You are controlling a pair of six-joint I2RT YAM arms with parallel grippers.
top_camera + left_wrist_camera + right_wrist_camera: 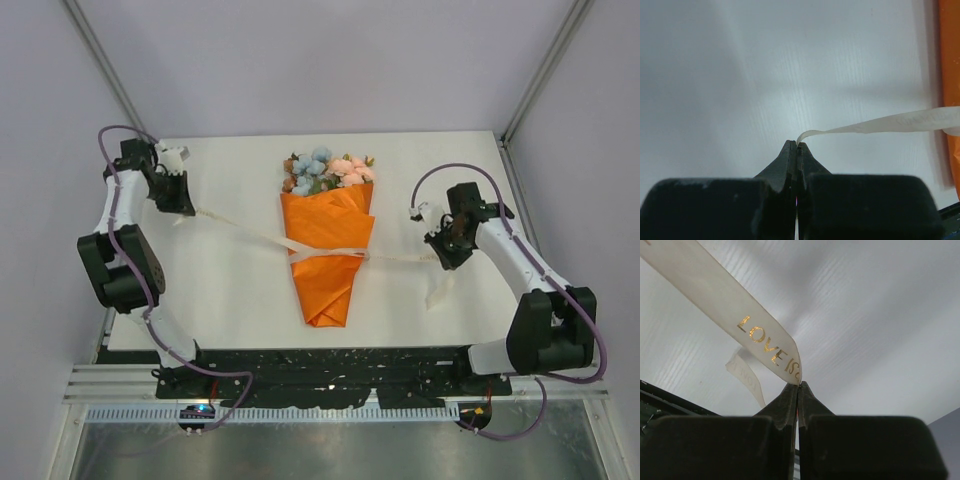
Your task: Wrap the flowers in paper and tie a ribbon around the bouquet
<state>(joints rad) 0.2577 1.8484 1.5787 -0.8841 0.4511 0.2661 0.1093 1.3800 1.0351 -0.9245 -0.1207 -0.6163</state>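
Note:
The bouquet lies mid-table: pale blue, pink and peach flowers [325, 170] stick out of the top of a folded orange paper [327, 250] cone. The cream ribbon [330, 253] crosses the cone and stretches out to both sides. At the far left my left gripper [190, 208] is shut on the ribbon [890, 122]; in its wrist view the jaws [798, 145] pinch the ribbon's end, and the paper [951, 60] shows at the right edge. My right gripper [437, 255] is shut on the ribbon [730, 305], which bears gold lettering, at its tips [799, 384]. A loose tail [437, 288] hangs below it.
The white table [230, 290] ends at a black rail [330, 365] near the arm bases. Grey walls and metal frame posts [540, 70] enclose the back and sides.

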